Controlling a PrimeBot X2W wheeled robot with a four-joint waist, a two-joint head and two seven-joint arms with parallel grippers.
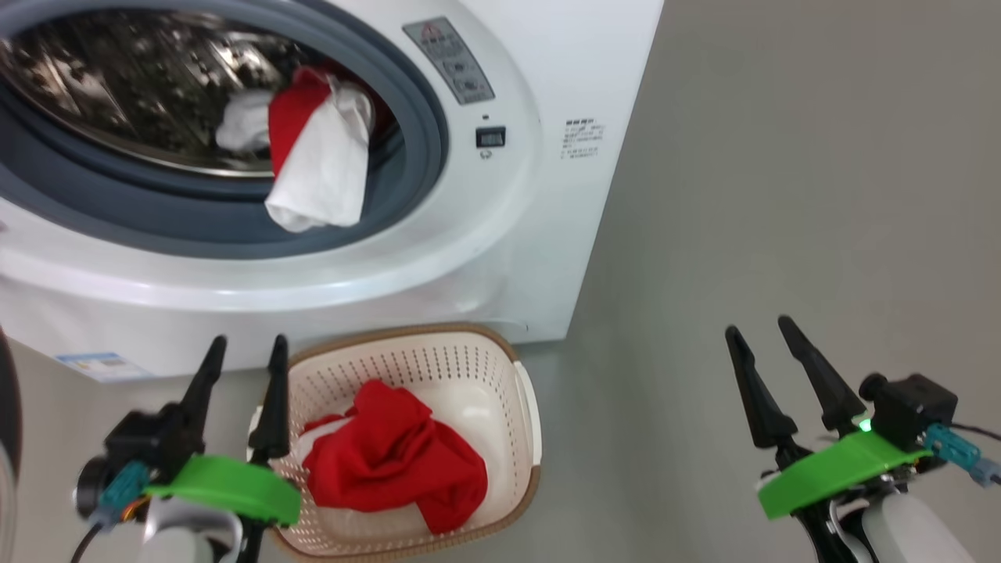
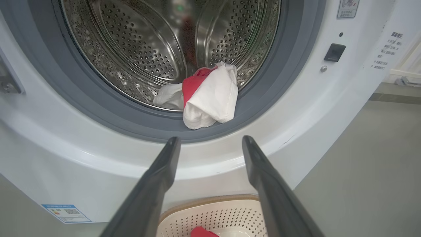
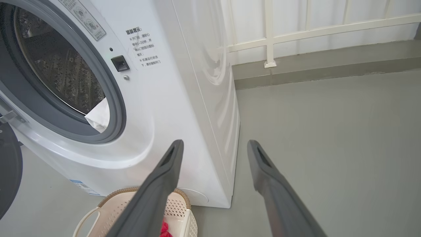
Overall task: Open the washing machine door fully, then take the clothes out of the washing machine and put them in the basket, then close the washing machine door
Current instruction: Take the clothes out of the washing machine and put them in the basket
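Clothes (image 1: pixel 391 461): one red in basket (image 1: pixel 500 344) | red-white piece (image 1: pixel 321 168) waiting at drum (image 1: pixel 117 86) mouth, upper left | door (image 3: pixel 8 171) apparently open, unclosed | left gripper (image 1: pixel 249 340), right gripper (image 1: pixel 758 324) spread, empty

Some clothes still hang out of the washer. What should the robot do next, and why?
Probably reach the open left gripper to the red and white garment draped over the grey ring: that gripper is nearer, and only one red piece is in the basket.
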